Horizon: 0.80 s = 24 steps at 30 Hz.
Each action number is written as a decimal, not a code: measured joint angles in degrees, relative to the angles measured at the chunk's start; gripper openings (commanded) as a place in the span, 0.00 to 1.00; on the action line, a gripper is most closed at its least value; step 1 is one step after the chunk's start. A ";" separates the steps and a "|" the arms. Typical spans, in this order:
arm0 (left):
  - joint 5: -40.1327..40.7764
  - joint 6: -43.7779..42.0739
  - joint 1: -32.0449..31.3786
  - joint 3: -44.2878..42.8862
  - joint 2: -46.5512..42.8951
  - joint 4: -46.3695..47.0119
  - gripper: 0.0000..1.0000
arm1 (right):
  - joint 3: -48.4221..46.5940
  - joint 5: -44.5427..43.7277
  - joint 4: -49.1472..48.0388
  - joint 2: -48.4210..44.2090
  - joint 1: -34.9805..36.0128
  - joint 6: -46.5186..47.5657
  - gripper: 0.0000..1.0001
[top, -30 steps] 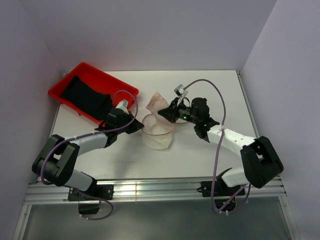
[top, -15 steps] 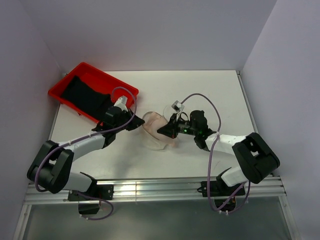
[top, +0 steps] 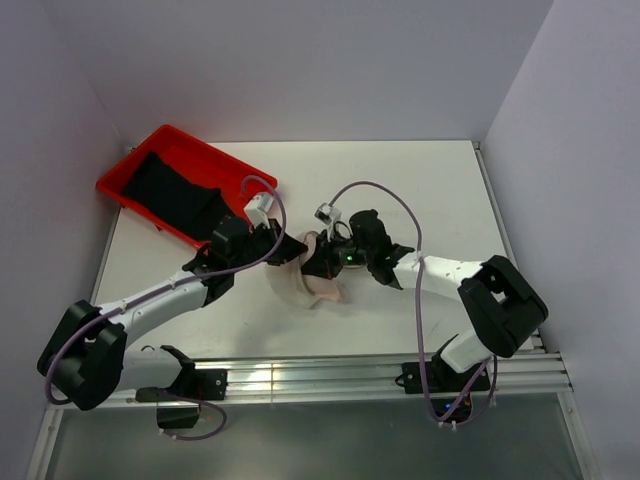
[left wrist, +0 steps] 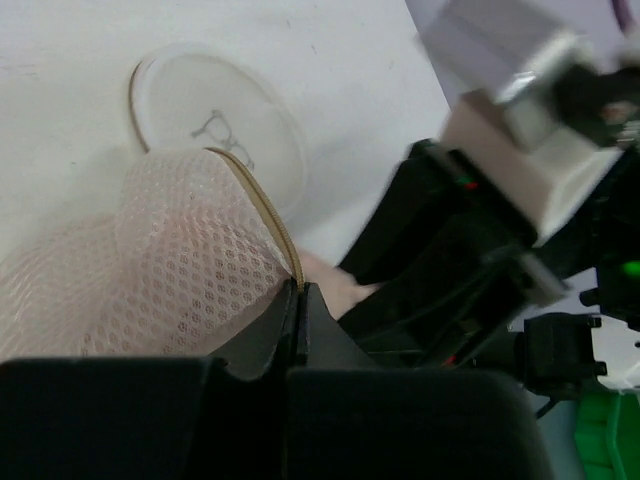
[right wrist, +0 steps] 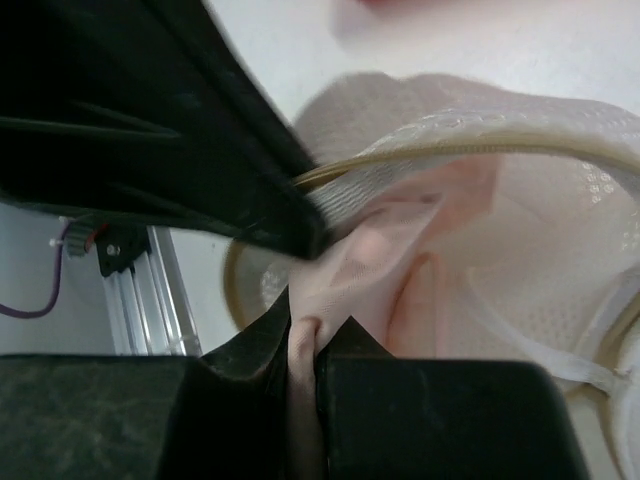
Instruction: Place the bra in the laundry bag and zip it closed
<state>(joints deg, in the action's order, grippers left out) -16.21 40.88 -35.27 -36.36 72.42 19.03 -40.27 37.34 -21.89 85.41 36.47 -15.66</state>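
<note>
The laundry bag (top: 290, 288) of white mesh lies tipped on its side at mid-table. My left gripper (top: 283, 250) is shut on its tan zipper rim (left wrist: 270, 220). The left wrist view shows the bag's round face with a small outline (left wrist: 215, 125) printed on it. My right gripper (top: 312, 266) is shut on a fold of the pale pink bra (right wrist: 400, 250), right at the bag's open mouth (right wrist: 560, 230). Part of the bra (top: 328, 290) sits inside the mesh. The two grippers are almost touching.
A red tray (top: 125, 178) holding a black cloth (top: 175, 195) stands at the back left, just behind my left arm. Grey walls close in the table on the left, back and right. A metal rail runs along the near edge.
My right gripper has carried the bra left and down from above the bag into its mouth. The left arm has reached further right, and the bag has tipped over and flattened.
</note>
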 measured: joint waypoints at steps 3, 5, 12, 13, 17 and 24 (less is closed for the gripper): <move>-0.63 -0.83 -0.98 0.24 -0.68 0.11 0.00 | -1.18 -1.62 3.43 1.86 1.25 0.07 0.00; -1.03 -1.22 -2.08 0.96 -1.55 0.28 0.00 | -2.08 -3.87 5.84 2.95 1.38 -1.03 0.00; -1.44 -0.07 -3.23 6.75 -4.83 3.93 0.00 | 2.93 -16.96 -0.15 -2.69 1.03 -19.78 0.00; -1.44 0.39 -3.23 7.41 -4.94 4.44 0.00 | 4.04 -19.74 -0.81 -4.20 1.33 -22.34 0.00; -1.42 2.89 -3.32 9.77 -4.96 7.58 0.00 | 4.74 -31.36 -2.16 -5.25 4.00 -30.36 0.02; -1.53 7.41 -3.37 12.39 -5.11 10.67 0.00 | 3.08 -47.34 -2.38 4.85 8.61 -39.74 0.22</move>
<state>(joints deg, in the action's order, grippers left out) -17.74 48.29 -38.63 -23.97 67.31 29.69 -37.19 -10.00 -24.27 90.26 45.08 -55.40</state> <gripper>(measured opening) 0.015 0.114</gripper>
